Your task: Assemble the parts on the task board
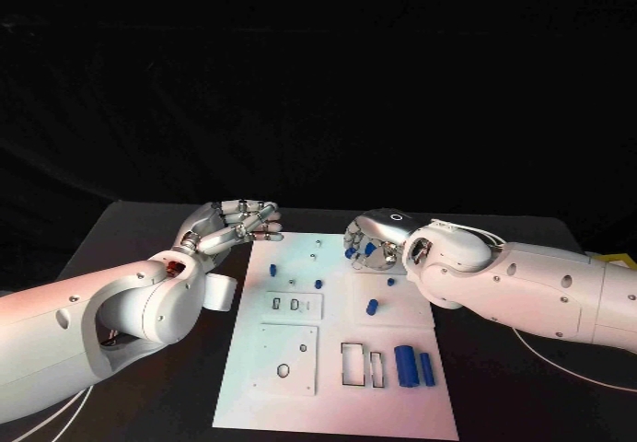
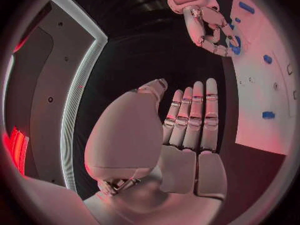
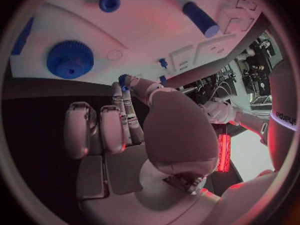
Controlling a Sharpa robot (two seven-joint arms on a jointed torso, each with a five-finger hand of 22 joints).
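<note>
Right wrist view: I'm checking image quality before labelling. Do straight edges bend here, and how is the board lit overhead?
Right wrist view: the task board edge curves with fisheye distortion, under reddish light. Head view: the board is brightly lit against a dark table, tinted pink at its near end.

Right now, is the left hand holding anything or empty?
Empty. The left hand shows a bare palm with fingers extended side by side, hovering off the task board's left far corner.

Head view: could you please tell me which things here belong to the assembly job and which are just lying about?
Belong to the job:
- task board
- blue cylinders
- blue gear
- small blue pegs
- right hand, at the board's far end
- left hand, holding nothing

Just lying about:
- yellow object, at the table's right edge
- black table itself
</note>
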